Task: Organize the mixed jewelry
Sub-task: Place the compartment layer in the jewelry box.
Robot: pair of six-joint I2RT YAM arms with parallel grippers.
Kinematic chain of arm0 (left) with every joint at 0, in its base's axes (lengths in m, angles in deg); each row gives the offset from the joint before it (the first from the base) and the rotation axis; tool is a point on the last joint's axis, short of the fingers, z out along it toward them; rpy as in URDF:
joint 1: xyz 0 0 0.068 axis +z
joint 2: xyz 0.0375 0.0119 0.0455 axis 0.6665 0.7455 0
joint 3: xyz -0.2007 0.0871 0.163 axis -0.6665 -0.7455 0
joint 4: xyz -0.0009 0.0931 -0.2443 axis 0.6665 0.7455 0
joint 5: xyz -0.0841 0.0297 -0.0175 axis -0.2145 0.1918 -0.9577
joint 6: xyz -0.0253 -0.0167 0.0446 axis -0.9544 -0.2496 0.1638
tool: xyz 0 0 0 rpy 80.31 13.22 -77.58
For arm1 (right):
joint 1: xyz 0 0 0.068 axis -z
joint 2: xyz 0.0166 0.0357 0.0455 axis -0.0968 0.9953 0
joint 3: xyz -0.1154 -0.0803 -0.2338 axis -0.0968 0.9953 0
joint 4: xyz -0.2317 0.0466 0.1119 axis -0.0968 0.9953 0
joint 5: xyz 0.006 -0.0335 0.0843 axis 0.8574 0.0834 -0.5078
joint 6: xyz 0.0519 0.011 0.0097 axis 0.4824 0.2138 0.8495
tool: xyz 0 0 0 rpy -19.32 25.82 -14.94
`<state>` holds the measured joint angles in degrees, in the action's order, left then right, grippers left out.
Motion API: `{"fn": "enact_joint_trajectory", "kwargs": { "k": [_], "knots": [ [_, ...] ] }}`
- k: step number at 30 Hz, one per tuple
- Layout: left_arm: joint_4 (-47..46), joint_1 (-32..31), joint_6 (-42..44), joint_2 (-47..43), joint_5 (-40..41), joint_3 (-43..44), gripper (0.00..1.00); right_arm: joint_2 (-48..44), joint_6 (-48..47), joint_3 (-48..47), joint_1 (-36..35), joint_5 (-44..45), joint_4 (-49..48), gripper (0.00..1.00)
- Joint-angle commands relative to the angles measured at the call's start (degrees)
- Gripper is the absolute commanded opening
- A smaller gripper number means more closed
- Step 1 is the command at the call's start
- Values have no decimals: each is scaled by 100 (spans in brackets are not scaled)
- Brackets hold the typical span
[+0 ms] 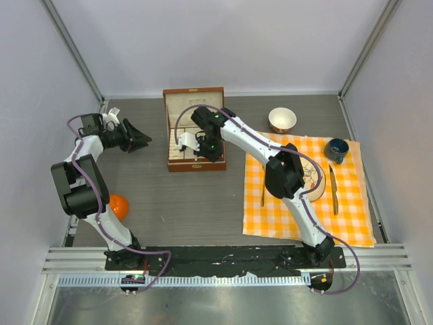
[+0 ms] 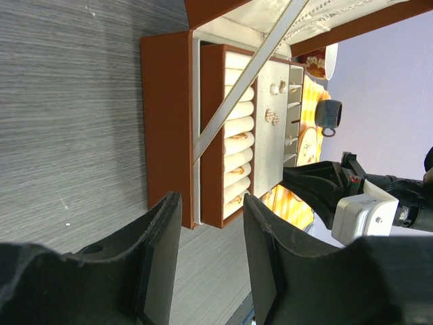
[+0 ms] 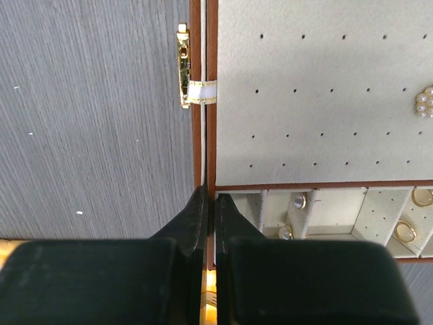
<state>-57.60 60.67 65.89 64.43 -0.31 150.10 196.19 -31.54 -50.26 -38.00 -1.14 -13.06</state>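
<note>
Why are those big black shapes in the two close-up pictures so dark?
Left wrist view: the left fingers sit nearest the lens, black with little detail; the jewelry box is bright and sharp. Right wrist view: same for the right fingers against the crisp cream lining. Top view: even light, soft shadows.

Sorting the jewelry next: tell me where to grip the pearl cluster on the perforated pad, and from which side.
Pinch the pearl cluster by its beaded head, coming straight down at the perforated pad. It sits flat against the pad, so only the raised beads give purchase. Whether a post pins it there cannot be seen.
</note>
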Motion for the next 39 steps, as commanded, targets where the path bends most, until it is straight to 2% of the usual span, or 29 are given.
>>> {"fn": "enact_joint_trajectory", "kwargs": {
  "k": [1, 17, 34, 39],
  "knots": [
    [-197, 46, -36, -61, -213, 25, 45, -466, 69, 50, -48, -82, 100, 1],
    [-197, 46, -9, -8, -239, 34, 45, -282, 51, 85, 57, -37, -5, 1],
    [-276, 37, -27, 53, -257, 16, 46, -177, 201, -11, 57, 138, 285, 1],
    [-276, 46, -27, 53, -274, -1, 46, -62, 183, -47, 57, 173, 250, 6]
  ]
}}
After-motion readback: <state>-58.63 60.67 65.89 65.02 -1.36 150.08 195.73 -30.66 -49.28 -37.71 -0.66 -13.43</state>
